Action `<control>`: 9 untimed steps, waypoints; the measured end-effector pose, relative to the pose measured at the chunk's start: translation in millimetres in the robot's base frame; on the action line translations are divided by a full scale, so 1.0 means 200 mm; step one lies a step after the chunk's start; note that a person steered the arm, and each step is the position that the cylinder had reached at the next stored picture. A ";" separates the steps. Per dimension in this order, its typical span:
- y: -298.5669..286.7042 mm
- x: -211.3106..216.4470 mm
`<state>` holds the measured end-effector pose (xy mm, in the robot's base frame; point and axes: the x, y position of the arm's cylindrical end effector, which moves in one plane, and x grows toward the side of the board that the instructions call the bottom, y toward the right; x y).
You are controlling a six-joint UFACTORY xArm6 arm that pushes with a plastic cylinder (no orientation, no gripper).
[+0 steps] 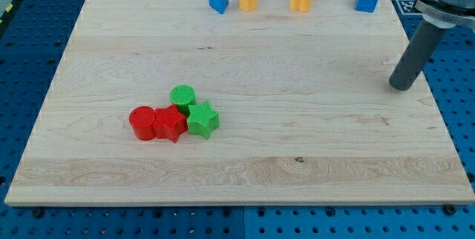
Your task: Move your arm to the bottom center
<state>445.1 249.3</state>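
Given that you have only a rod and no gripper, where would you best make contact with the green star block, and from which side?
I can't grip, only push. Probably the green star at its free right flank, from the view's right: the red star and green cylinder crowd its left and top. My tip is far right.

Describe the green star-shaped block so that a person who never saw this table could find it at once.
Start from the wooden board and look at its lower left part, where four blocks sit tightly together. The green star block is the one at the view's right end of this group. It touches the red star block and the green cylinder; only it is both green and star-shaped.
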 end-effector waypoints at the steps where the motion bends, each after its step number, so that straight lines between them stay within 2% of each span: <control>1: -0.01 0.00; 3: -0.26 0.02; 7: -1.15 0.54; 9: -1.63 0.60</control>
